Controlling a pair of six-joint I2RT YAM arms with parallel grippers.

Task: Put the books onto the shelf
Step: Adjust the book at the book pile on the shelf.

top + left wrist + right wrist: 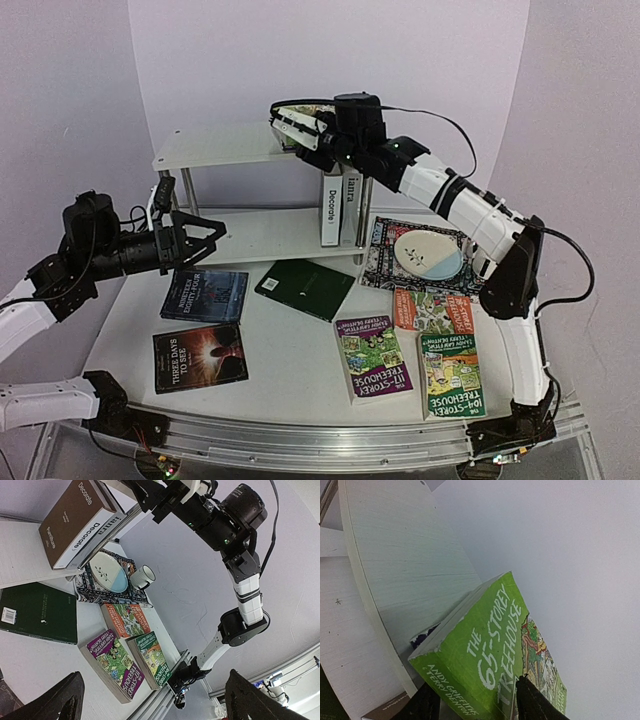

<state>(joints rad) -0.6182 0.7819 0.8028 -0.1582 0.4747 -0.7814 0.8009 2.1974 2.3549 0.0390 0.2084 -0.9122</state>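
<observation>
From above, your right pincer (290,122) is reaching over the shelf (225,150), at the right end of its top board in the upper centre of the frame. What it is carrying is too small to read here. Your left pincer (200,238) is hovering at left centre, splayed wide, near a dark blue book (205,295). Decorate (331,208) and ianra (352,205) are standing upright on the lower board. Six other books are lying flat on the table (290,340), the green book (305,288) in the middle.

In the left wrist view, the left fingers (55,700) are showing at both bottom corners, far apart, with nothing between them. This view is also giving you a mug (145,576) beside the plate (107,572), which you are only partly seeing from above.

Only the right wrist view is letting you read the title. The bright green 65-Storey book (485,650) is leaning tilted in the lower centre, its far end on the top board. Its near end is sitting between the right fingers (532,702). That pincer is standing about half closed, and both fingers are lying against the book.
</observation>
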